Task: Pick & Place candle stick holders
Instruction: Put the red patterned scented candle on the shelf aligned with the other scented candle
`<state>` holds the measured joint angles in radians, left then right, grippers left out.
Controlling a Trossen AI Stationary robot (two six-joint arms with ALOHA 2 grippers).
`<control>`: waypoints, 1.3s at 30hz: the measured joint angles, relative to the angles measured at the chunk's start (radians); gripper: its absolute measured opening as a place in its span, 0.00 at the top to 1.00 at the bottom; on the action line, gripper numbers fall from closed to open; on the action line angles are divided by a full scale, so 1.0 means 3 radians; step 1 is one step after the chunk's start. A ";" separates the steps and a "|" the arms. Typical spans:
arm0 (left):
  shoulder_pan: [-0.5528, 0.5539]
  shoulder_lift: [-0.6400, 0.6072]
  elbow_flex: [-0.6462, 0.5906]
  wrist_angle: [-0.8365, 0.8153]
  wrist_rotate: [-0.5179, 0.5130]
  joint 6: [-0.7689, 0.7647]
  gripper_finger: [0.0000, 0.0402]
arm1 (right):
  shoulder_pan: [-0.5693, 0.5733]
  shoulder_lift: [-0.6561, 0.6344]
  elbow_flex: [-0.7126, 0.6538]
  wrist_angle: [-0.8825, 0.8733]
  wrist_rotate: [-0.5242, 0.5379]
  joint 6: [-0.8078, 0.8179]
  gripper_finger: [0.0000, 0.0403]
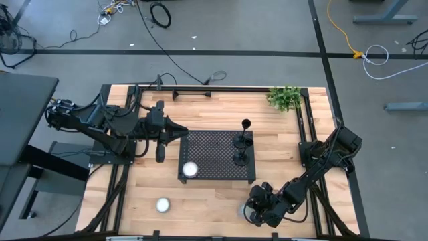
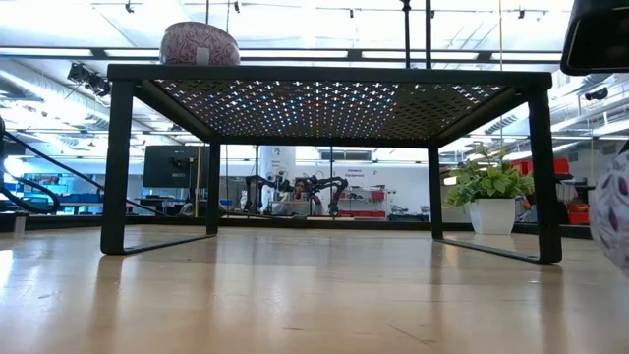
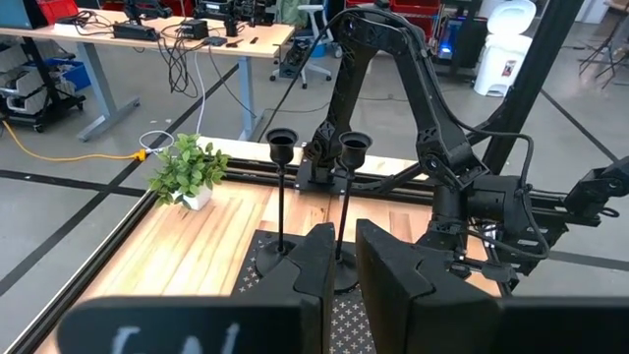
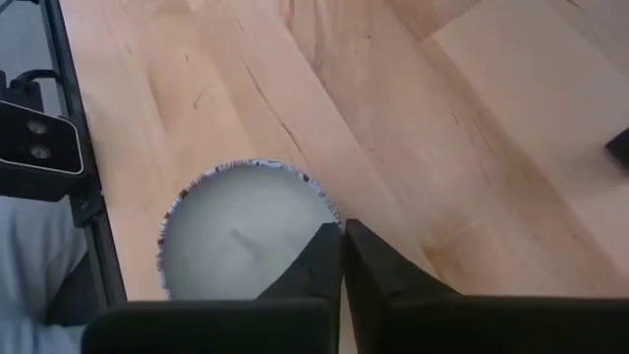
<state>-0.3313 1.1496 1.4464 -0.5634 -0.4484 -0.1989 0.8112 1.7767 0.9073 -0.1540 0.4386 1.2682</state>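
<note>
Two black candle stick holders [image 1: 242, 142] stand on their round bases along the right part of a black perforated tray [image 1: 214, 150]. Both of them [image 3: 283, 187] [image 3: 346, 197] show in the left wrist view. My left gripper [image 1: 183, 130] [image 3: 344, 270] hovers over the tray's left edge, slightly open and empty, pointing toward the holders. My right gripper [image 1: 249, 210] [image 4: 342, 251] is low at the table's near right, shut at the rim of a round candle [image 4: 241, 236] with white wax and a patterned wall, which is held up off the table. My right gripper comes slanting down onto the candle's rim [image 4: 329, 211]. One fingertip [image 4: 316, 258] lies over the wax and the other [image 4: 378, 267] outside the wall. The rim wall is between them. The candle hangs just above the table.
A second candle [image 1: 190, 170] sits on the tray's near left corner, and a third [image 1: 162, 205] on the table near the front edge. A small potted plant [image 1: 285, 98] stands at the far right corner. Bare wood lies in front of the tray.
</note>
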 joint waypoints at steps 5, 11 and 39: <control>0.0000 0.0000 0.0000 -0.0016 0.0000 -0.0001 0.88 | -0.0001 0.0000 0.0000 0.0010 -0.0015 -0.0003 0.99; -0.0001 0.0000 0.0001 -0.0015 0.0000 -0.0001 0.88 | -0.0001 0.0000 0.0114 -0.0049 -0.0076 -0.0068 1.00; 0.0000 0.0000 0.0000 -0.0008 0.0000 -0.0014 0.88 | -0.0179 -0.0006 0.2189 -0.1805 0.0220 -0.1557 1.00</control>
<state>-0.3313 1.1496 1.4465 -0.5658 -0.4484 -0.2033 0.7576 1.7748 1.5639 -0.6955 0.5047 0.8011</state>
